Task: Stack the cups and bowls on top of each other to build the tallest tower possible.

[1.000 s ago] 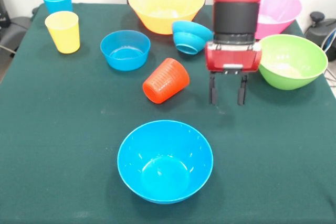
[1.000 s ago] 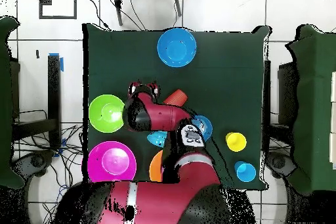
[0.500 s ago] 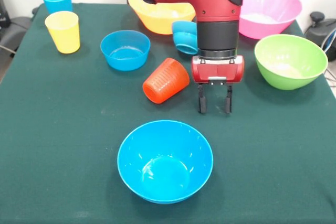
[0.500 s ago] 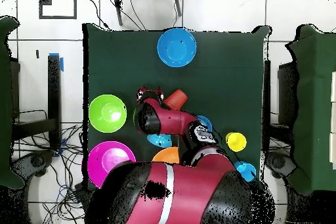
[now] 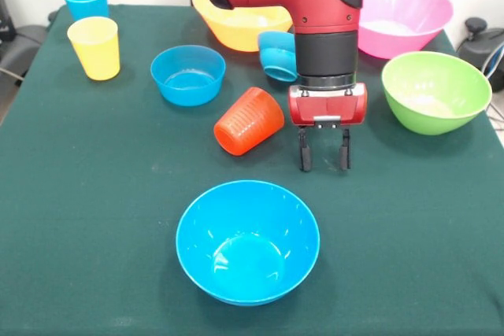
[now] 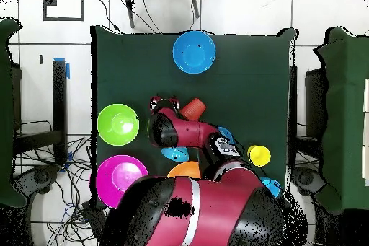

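Item: my gripper [image 5: 323,155] — fingers parted, empty, low over the cloth just beside the tipped orange-red cup [image 5: 249,121] — I judge it poised to take that cup first.

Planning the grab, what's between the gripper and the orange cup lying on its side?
Nothing: in the front view only bare green cloth separates the gripper from the orange cup.

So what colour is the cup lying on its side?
Orange-red, with ribbed sides: the tipped cup, clearest in the front view.
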`<state>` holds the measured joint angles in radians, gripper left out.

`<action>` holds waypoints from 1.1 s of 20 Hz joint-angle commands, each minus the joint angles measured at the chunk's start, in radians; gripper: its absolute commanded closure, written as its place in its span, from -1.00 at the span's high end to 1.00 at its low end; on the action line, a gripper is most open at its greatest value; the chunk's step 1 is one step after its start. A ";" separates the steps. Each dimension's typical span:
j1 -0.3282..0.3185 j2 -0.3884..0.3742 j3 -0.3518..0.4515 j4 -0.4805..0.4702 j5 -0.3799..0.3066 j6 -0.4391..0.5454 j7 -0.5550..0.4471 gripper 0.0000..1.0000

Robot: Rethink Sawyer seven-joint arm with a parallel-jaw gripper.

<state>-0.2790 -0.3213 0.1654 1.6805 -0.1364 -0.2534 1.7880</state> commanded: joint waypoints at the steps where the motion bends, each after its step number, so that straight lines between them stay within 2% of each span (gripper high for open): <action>1: -0.036 0.002 0.141 0.046 -0.073 0.100 0.109 1.00; 5: -0.089 -0.050 0.182 0.092 -0.080 0.172 0.095 1.00; 12: -0.086 -0.119 0.161 0.124 -0.047 0.294 0.060 1.00; 15: -0.114 -0.146 0.176 0.138 -0.052 0.353 0.038 1.00; 22: -0.146 -0.157 0.192 0.141 -0.080 0.352 0.036 1.00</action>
<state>-0.3974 -0.4679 0.2732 1.7887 -0.1600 0.0008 1.7880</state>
